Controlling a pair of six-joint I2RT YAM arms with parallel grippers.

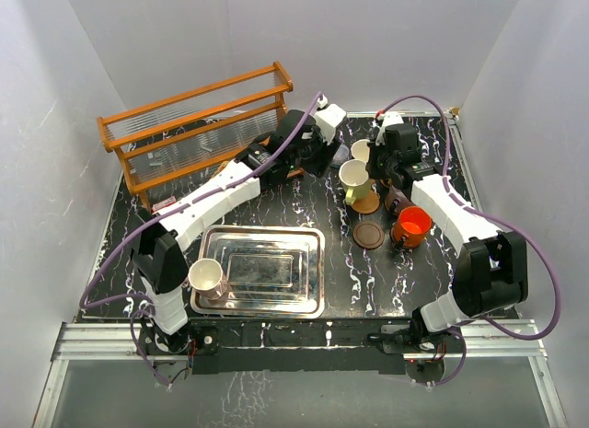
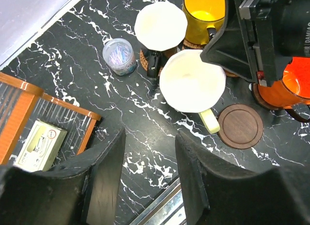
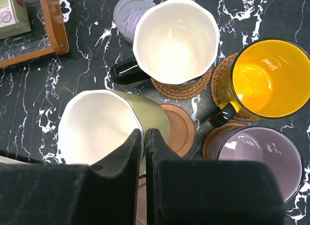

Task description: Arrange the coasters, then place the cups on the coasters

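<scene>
Six cups, all empty: the cream cup (image 3: 175, 41) and yellow cup (image 3: 269, 77) stand on woven coasters. The mauve cup (image 3: 259, 155) is beside them, and the olive cup (image 3: 99, 126) is held tilted above a reddish coaster (image 3: 181, 130). The red-orange cup (image 2: 295, 82) is beside one bare dark coaster (image 2: 240, 126). The pale pink cup (image 1: 206, 277) stands in the tray (image 1: 304, 262). The small pot (image 2: 119, 55) holds thin sticks. The left gripper (image 2: 149, 152) gapes, empty. The right gripper (image 3: 144, 138) is closed tight at the olive cup's rim; it pinches the rim.

A robotics lab test cell, not a lived-in room: plain white panels (image 1: 55, 124) box in a black marbled bench (image 1: 340, 262) on three sides. Along its near edge an aluminium rail (image 1: 294, 341) carries the left arm (image 1: 212, 193) and the right arm (image 1: 451, 216), both trailing purple cables (image 1: 543, 290). The cups (image 1: 354, 179), coasters (image 1: 369, 235), wooden rack (image 1: 198, 124) and steel tray (image 1: 267, 304) are household props laid out within the arms' reach.
</scene>
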